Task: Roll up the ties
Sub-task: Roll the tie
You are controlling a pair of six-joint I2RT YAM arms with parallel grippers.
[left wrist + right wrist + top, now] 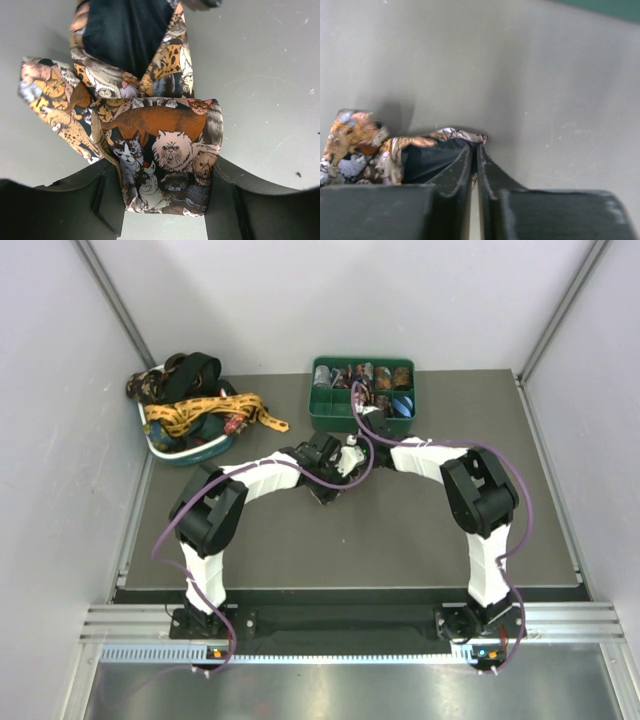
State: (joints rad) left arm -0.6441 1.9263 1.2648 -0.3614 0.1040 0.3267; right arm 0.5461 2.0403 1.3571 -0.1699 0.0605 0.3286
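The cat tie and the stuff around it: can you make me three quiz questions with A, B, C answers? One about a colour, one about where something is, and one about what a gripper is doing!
1. What colour is the compartment tray that holds the rolled ties?
A green
B red
C yellow

2. Where is the cat tie?
A inside the tray
B at the middle of the table, between the left gripper and the right gripper
C hanging off the table's edge

3. What is the left gripper doing?
A open and empty
B shut on the folded cat tie
C pointing at the ceiling

Answers:
1 A, the tray's walls are green.
2 B, the top view shows both arms meeting mid-table, and both wrist views show the tie there.
3 B, its fingers press the fold from both sides.
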